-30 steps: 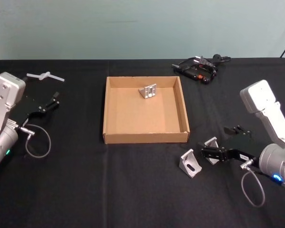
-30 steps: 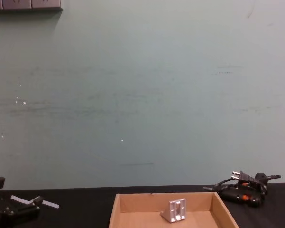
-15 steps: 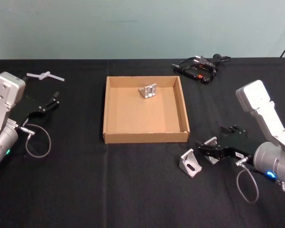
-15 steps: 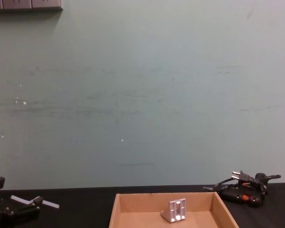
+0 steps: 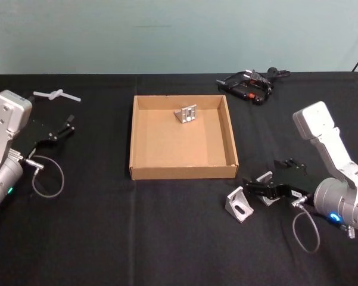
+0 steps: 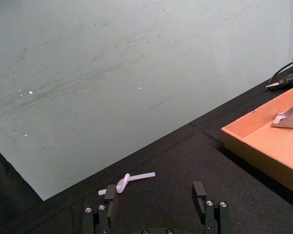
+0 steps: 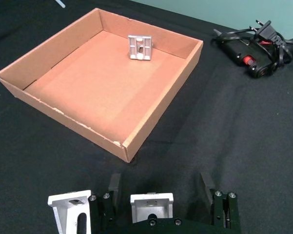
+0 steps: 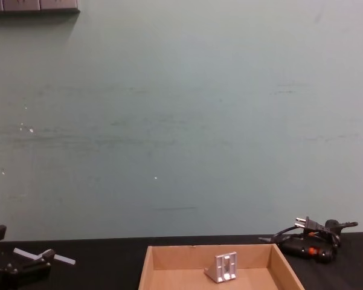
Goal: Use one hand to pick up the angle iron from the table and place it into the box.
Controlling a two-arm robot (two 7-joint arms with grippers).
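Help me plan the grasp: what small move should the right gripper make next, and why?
Probably shut the right gripper. It is open, straddling one angle iron on the table; the second angle iron lies outside the jaws, so closing should catch only the first. The left gripper idles far left.

You will find no legible text here. The pale tag [image 5: 297,193] on the right claw [image 5: 253,187] is too small to read.

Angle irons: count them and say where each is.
3 angle irons. One stands in the box by its far wall. Two lie on the table off the box's near right corner: one between the right gripper's open fingers, the other left of it. The left gripper idles far left.
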